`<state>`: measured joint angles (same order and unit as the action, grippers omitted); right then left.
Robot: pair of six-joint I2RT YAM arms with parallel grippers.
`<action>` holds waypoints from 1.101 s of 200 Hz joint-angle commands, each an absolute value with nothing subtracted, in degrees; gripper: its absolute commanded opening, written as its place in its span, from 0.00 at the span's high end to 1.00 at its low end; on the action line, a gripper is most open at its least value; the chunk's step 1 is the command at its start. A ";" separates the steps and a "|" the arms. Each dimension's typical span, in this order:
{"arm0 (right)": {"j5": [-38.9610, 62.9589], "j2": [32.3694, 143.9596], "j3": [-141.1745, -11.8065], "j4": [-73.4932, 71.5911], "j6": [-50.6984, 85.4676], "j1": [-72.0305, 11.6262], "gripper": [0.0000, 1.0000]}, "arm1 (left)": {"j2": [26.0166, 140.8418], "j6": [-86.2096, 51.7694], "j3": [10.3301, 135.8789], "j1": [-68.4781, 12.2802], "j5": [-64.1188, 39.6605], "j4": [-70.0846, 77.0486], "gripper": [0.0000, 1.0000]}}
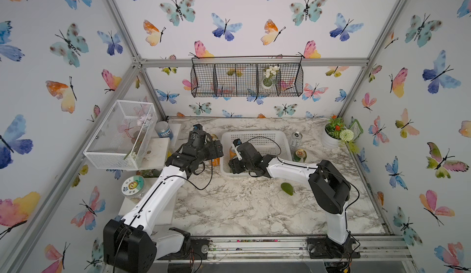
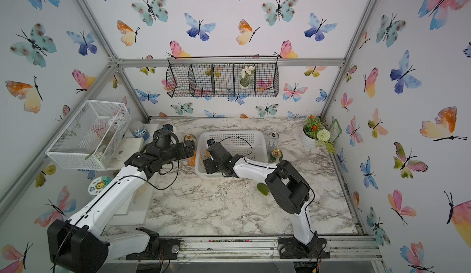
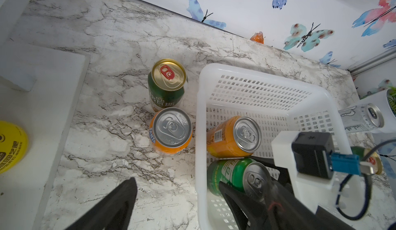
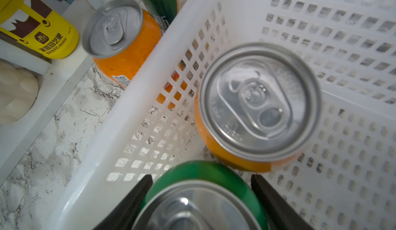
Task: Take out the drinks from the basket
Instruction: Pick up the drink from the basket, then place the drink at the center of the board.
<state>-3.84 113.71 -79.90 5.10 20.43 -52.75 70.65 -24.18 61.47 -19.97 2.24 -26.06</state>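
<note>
Right wrist view: right gripper (image 4: 200, 175) is down in the basket (image 4: 132, 115), its black fingers (image 4: 132, 205) snug against both sides of the bright green can (image 4: 205, 181). Looks like a grip, taken high near the rim. Green can stands upright, long axis vertical, pull-tab end up at the camera. Orange can (image 4: 257, 102) is also upright just beside it, maybe touching, both near the basket's side wall. Left gripper (image 3: 176, 181) hangs spread wide, holding nothing, straddling that wall. Second orange can (image 3: 171, 130) and a dark green can (image 3: 167, 83) stand on the table (image 3: 120, 46) just outside it. Risks:
- any tilt on the lift and the green can clips the orange one and topples it
- a pinch that high on smooth metal may swing or slip
- left finger (image 3: 240, 207) sits close to the right gripper, so a straight lift could collide
</note>
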 commanded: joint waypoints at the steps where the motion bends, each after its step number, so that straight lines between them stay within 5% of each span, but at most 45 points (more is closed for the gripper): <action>1: -7.12 109.12 -79.68 7.37 19.56 -53.09 0.35 | 71.04 -23.46 61.08 -19.89 2.09 -26.81 0.01; 112: -10.67 95.05 -79.85 12.52 15.46 -51.68 0.36 | 70.28 -23.37 61.13 -19.85 2.29 -26.89 0.01; 186: 4.42 84.44 -73.30 20.47 11.35 -51.85 0.37 | 69.76 -23.20 61.40 -19.42 1.54 -26.81 0.01; 220: 3.65 81.58 -65.79 22.18 12.30 -53.52 0.37 | 69.94 -22.98 61.54 -19.24 1.41 -26.81 0.01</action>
<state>1.23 84.01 -69.95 21.02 12.29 -52.45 70.65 -23.94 61.47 -19.62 2.22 -26.09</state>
